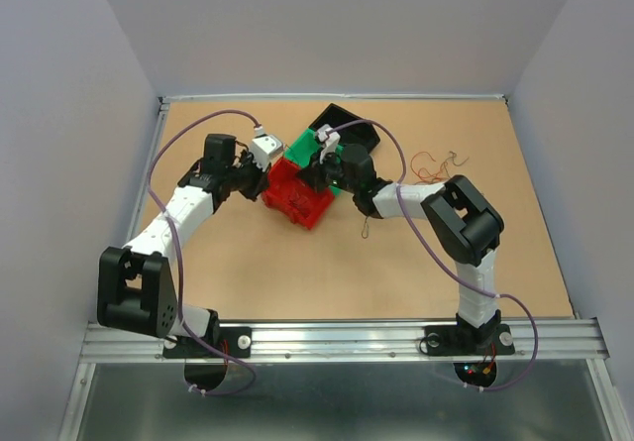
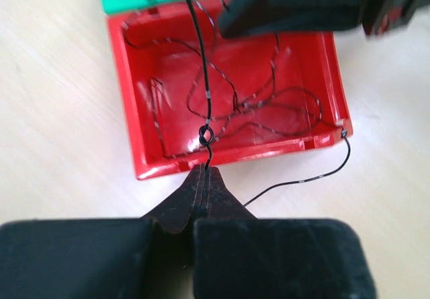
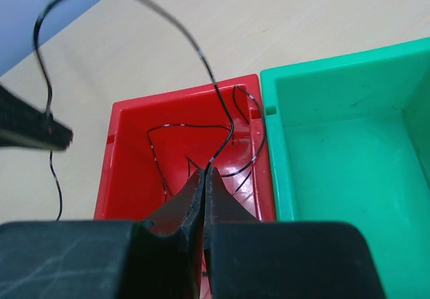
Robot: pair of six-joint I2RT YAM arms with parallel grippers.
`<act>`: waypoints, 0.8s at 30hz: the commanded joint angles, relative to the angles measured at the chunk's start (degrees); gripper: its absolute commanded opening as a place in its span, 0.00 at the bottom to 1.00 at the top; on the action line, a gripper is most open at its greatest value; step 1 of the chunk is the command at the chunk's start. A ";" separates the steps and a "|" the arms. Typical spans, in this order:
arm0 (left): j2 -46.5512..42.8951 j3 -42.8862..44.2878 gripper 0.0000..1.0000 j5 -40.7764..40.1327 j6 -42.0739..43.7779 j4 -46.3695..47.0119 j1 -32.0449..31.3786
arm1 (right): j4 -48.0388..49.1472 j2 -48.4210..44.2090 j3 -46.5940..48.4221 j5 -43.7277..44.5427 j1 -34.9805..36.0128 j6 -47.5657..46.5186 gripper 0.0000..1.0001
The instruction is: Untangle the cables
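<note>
Left wrist view first: the left hand (image 2: 205,173) has its fingers pressed tight together, pinching a dark cable (image 2: 206,136) right at the near rim of the red bin (image 2: 124,111), just under a small loop in the strand. Above that pinch the dark cable rises straight up across the red bin. A loose tail curls out past the red bin's corner onto the surface (image 2: 54,111). More thin dark strands lie coiled on the red bin's floor.

Over to the right wrist view: the right hand (image 3: 203,175) is also squeezed closed on that dark cable, hanging over the red bin's interior. The strand arcs high from its fingertips and drops toward the other hand beyond the red bin's left side in this view.

From the top external view, both hands meet over the red bin, one on each side. The green bin (image 1: 307,147) sits touching the red bin's far side, with a black bin (image 1: 349,124) beyond it. The rest of the cables (image 1: 433,166), orange-brown and red curls, lie on the surface well to the right of the red bin.
</note>
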 commanded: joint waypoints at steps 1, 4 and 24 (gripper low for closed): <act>2.11 8.18 0.00 -0.96 -4.92 -1.10 -0.30 | 4.08 -3.68 -1.30 -3.51 0.92 -2.77 0.00; 6.32 12.84 0.00 -2.10 -5.89 -1.80 -1.09 | 3.90 -3.51 -1.39 -5.18 1.18 -2.94 0.01; 14.52 12.61 0.00 -13.17 -11.07 9.79 -5.48 | -16.14 3.79 7.49 6.05 5.49 -12.97 0.01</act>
